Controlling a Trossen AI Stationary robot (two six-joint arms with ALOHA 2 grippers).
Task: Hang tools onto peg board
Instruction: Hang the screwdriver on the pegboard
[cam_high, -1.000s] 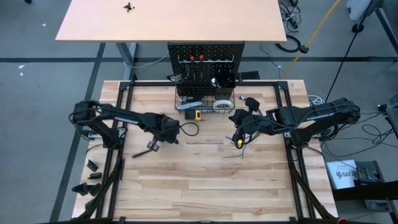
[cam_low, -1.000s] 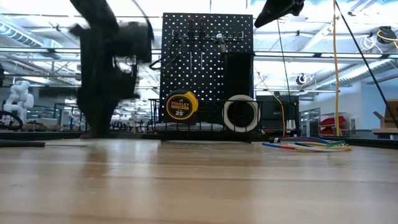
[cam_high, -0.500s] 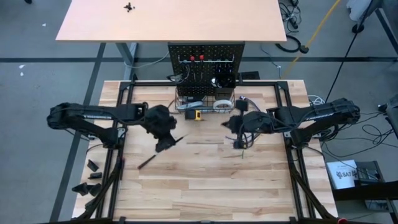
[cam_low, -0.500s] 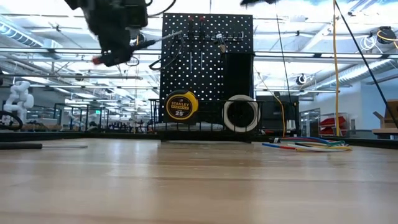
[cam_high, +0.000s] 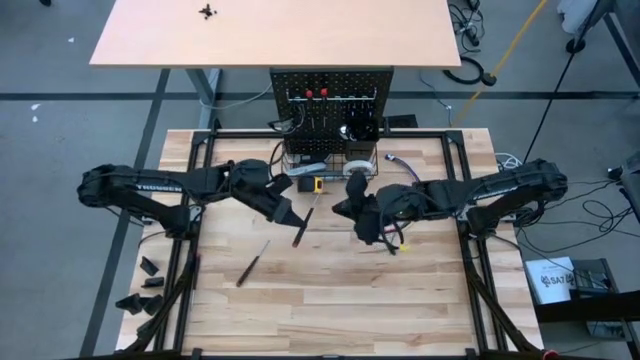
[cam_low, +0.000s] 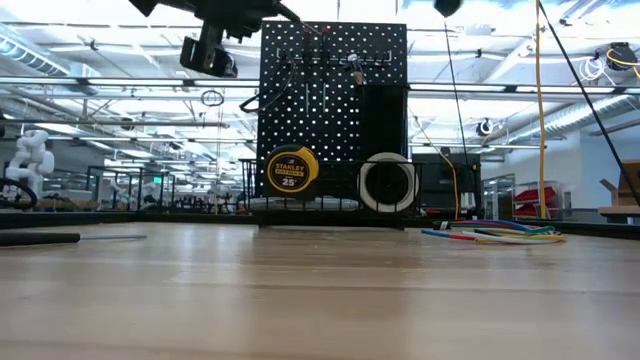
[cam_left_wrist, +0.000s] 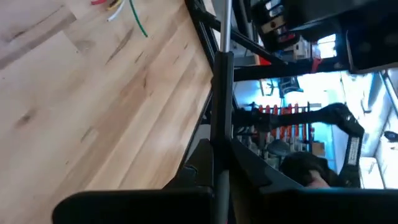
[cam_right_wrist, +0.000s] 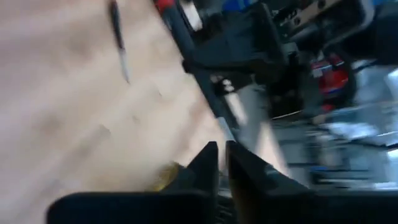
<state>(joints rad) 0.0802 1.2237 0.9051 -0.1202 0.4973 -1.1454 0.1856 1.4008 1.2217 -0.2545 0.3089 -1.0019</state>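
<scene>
Table (cam_high: 330, 300) is the staging area; the peg board (cam_high: 330, 85) stands upright at its far edge, centred between both arms so either one can reach the hooks.

- Board: the upper hooks already carry a few small tools, too small to identify. The basket (cam_low: 330, 195) at its foot takes what can't hang, a tape measure (cam_low: 290, 170) and a tape roll (cam_low: 388, 182), side by side.
- Left arm: reaches in from the left, with the left gripper (cam_high: 284, 212) in front of the basket, off the table and near the board. It is clenched on a screwdriver (cam_high: 301, 226). The left wrist view shows the handle pinched between the dark fingers (cam_left_wrist: 199, 168) and the thin shaft running straight out ahead. Probably held that way so the right gripper can take it.
- Right arm: reaches in from the right, with the right gripper (cam_high: 365, 222) mid-table, just beside the left one. Its grip state can't be told, because the wrist view is smeared by motion. It sits close to some loose wires (cam_high: 398, 244), which aren't task items.
- Second screwdriver (cam_high: 252, 264): lies flat on the table, nearer the front and well apart from the board, not yet hung. Likely next in line.

Judgement: the current step is handing the held screwdriver to the right gripper, and the task is partly done. The risk is the long tool swinging into the right arm, since the two are so close.
</scene>
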